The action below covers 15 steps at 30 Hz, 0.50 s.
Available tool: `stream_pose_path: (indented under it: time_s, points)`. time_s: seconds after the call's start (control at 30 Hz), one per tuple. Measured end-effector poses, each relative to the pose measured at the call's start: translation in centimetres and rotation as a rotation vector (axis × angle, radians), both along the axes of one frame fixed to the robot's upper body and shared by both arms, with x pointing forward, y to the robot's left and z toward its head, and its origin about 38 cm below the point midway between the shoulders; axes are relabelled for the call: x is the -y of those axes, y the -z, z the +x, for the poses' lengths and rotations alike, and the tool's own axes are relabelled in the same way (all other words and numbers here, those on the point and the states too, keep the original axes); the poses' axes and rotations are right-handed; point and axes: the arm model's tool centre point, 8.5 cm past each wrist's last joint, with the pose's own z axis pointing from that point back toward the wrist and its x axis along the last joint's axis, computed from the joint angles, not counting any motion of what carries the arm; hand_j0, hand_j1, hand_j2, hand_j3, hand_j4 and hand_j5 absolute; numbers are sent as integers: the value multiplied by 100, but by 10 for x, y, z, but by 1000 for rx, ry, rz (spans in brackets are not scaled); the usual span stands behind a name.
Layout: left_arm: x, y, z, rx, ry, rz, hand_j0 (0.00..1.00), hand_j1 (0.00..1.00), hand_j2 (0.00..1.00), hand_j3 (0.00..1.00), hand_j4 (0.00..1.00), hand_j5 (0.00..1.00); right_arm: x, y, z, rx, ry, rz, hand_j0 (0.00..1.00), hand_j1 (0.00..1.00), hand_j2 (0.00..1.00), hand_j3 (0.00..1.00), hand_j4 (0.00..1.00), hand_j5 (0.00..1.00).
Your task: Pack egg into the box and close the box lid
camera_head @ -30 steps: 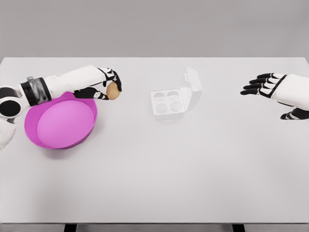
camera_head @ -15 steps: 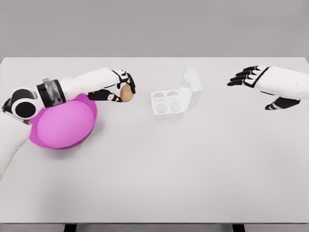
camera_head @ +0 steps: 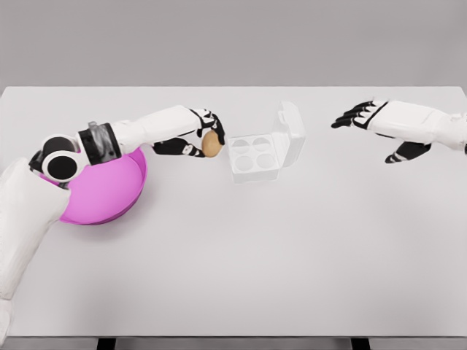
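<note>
A brown egg is held in my left hand, fingers curled around it, just left of the white egg box. The box lies open on the table, its four round cups bare and its lid standing up on the right side. My left arm stretches over the back rim of the pink bowl. To the right of the lid, my right hand hovers above the table with fingers spread, holding nothing.
The white table spans the whole view, its front edge near the bottom. The pink bowl sits at the left, partly hidden by my left forearm and shoulder.
My left hand has carried the egg rightward from just right of the bowl to just beside the box. The right hand has moved left and slightly up, closer to the lid.
</note>
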Motion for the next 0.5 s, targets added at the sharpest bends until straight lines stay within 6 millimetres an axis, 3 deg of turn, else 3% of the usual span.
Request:
stream_pose_path:
  time_s: [0.5]
  points:
    - [22,7,11,-19,0,-2,36,36,36,36,36,36,-3,11,2,-25,2,7,100,100,100,100,100,100]
